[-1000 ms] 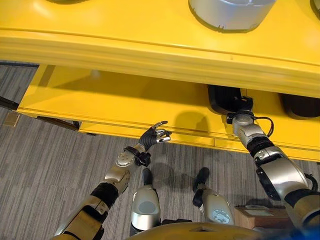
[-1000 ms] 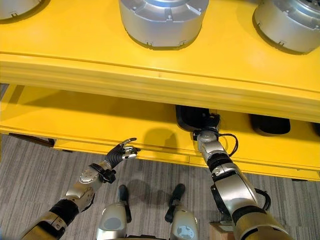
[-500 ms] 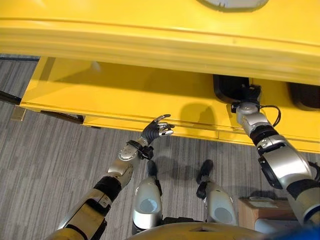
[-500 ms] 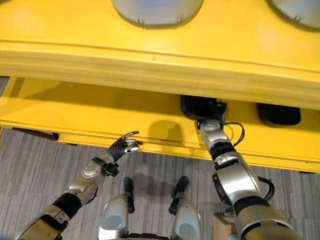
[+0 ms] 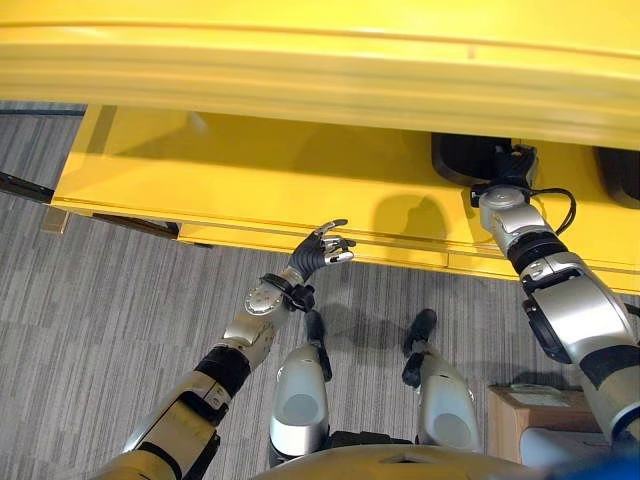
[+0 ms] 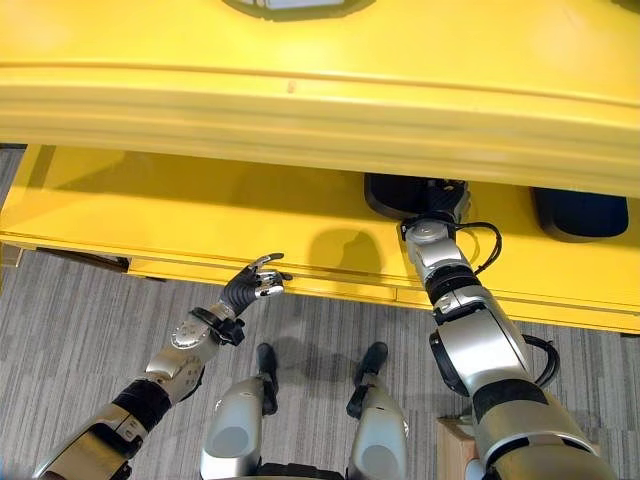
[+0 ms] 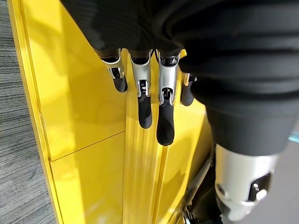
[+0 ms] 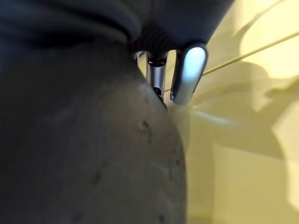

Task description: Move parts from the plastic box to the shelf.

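A yellow shelf has an upper board [image 5: 320,60] and a lower board [image 5: 250,190]. My right hand [image 5: 503,172] reaches under the upper board onto the lower one, right against a black rounded part [image 5: 456,160] that rests there. In the right wrist view that dark part [image 8: 93,154] lies close against the palm, with silver fingers [image 8: 187,74] bent past its edge. My left hand [image 5: 318,252] hovers open at the lower board's front edge, with straight fingers [image 7: 149,93] and nothing in it.
A second black part [image 6: 580,212] lies on the lower board further right. The rim of a silver part [image 6: 295,5] shows on the upper board. A cardboard box [image 5: 525,410] stands on the grey carpet at the lower right.
The camera has moved, so the shelf sits higher in view and the silver parts on top have slid out. Both hands keep their places at the lower board.
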{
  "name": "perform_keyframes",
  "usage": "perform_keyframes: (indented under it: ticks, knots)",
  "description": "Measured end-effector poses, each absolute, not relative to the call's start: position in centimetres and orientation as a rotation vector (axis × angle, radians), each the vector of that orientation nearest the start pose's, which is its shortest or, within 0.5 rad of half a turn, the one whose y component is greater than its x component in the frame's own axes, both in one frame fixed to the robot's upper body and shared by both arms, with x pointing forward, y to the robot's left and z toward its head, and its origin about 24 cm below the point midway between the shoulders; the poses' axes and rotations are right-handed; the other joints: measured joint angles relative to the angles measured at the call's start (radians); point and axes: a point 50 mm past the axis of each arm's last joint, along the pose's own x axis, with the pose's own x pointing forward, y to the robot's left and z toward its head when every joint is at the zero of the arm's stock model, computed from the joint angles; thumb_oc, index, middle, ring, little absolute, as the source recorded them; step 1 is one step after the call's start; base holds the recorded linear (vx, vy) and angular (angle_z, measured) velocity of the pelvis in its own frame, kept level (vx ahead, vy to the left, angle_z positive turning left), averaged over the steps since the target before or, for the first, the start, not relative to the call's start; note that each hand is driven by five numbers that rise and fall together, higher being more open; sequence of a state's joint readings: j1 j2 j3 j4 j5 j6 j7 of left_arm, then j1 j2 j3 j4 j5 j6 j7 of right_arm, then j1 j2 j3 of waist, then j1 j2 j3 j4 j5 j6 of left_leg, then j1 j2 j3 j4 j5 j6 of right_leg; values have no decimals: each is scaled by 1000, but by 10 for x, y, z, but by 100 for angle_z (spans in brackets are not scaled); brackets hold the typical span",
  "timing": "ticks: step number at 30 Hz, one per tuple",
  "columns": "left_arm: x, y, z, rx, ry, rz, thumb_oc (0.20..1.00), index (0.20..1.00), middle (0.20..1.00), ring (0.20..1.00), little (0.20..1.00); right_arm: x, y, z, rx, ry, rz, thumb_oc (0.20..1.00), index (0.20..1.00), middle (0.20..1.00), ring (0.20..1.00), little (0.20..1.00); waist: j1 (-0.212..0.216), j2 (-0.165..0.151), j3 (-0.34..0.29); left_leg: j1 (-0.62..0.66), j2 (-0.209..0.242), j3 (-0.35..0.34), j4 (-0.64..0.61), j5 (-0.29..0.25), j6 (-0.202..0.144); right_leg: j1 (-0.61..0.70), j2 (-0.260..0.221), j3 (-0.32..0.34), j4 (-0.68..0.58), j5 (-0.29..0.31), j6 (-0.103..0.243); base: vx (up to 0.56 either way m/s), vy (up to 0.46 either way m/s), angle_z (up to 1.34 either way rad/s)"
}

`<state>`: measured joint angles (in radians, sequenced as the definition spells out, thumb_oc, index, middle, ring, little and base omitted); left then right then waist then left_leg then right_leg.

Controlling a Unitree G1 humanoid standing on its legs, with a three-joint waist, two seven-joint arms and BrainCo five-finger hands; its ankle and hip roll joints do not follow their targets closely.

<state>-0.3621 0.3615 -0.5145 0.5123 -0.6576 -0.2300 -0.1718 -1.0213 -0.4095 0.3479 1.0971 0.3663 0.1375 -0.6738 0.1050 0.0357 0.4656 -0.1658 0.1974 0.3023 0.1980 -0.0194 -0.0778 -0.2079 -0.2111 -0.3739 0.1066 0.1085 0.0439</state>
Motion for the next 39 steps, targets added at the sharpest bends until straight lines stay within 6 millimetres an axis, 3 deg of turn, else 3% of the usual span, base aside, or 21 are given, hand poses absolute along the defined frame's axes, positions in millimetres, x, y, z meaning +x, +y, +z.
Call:
perform_keyframes:
  ticks: [1,2,3,4,14,21,24,29,32,34,35,37,39]
  knots:
    - [298,127,20,-125,107,-466,1000,1000,1000,1000,1000,399,-224,135,-354,143,-661,498,498,498,498,498,0,0,0,0,0,0,0,0,0,0,0,0,0,0,0,0,0,0]
    - [298,127,20,-125,107,-465,1000,1000,1000,1000,1000,399,-224,135,-354,143,-661,570,570,570,570,570,0,0,0,0,0,0,0,0,0,0,0,0,0,0,0,0,0,0]
    - [298,127,20,-125,107,-464,1000,1000,1000,1000,1000,399,-224,134,-352,143,-660,893,893,893,893,893,0,0,0,0,0,0,-1,0,0,0,0,0,0,0,0,0,0,0]
    - [298,127,20,-125,107,-464,1000,1000,1000,1000,1000,399,-224,134,-352,144,-660,1000,1000,1000,1000,1000,0,0,0,1,0,0,-1,0,0,0,0,0,0,0,0,0,0,0]
    - [296,126,15,-158,135,-466,1000,1000,1000,1000,1000,396,-214,122,-281,136,-616,1000,1000,1000,1000,1000,-12,-4,-2,30,-1,6,-4,0,1,20,0,6,7,1,-2,0,0,0]
    - [290,129,9,-163,156,-454,1000,1000,1000,1000,1000,393,-193,110,-94,156,-573,1000,1000,1000,1000,1000,-29,-27,-15,44,-1,16,-4,0,0,27,0,17,7,2,-3,15,5,-4]
    - [284,131,1,-169,191,-441,1000,1000,1000,1000,1000,386,-179,99,150,119,-552,1000,1000,1000,1000,1000,-42,-32,-28,78,-3,31,-21,0,0,46,2,29,0,4,-3,-4,16,-10]
    - [277,133,-6,-186,200,-416,1000,1000,1000,1000,1000,377,-157,108,257,-12,-440,1000,1000,1000,1000,1000,-61,-29,-39,84,-5,45,-23,0,1,46,4,42,-13,14,-7,47,13,-9]
    - [254,134,-29,-238,278,-382,1000,1000,1000,1000,1000,364,-145,109,282,-73,-367,1000,1000,1000,1000,1000,-78,-29,-80,130,-4,57,-61,4,-4,79,18,52,-41,20,-7,89,-13,-14]
    - [240,134,-39,-292,300,-344,1000,1000,1000,1000,1000,344,-136,105,313,-106,-323,1000,1000,1000,1000,1000,-88,-30,-102,166,-5,68,-96,14,-10,101,27,56,-59,20,-7,103,-7,-12]
    - [228,134,-49,-307,342,-329,1000,1000,1000,1000,1000,331,-128,91,287,-89,-295,1000,1000,1000,1000,1000,-102,-31,-126,197,-3,74,-118,16,-12,125,36,58,-75,20,-7,122,0,-13]
    - [213,134,-59,-314,387,-315,1000,1000,1000,1000,1000,305,-140,47,239,46,-347,1000,1000,1000,1000,1000,-126,-36,-184,237,-9,84,-171,27,-10,147,42,58,-93,13,3,150,9,-13]
    - [190,136,-73,-334,450,-286,1000,1000,1000,1000,1000,251,-146,-7,189,225,-366,1000,1000,1000,1000,1000,-146,-43,-243,295,-6,102,-226,38,-17,180,60,64,-109,7,11,149,76,-13]
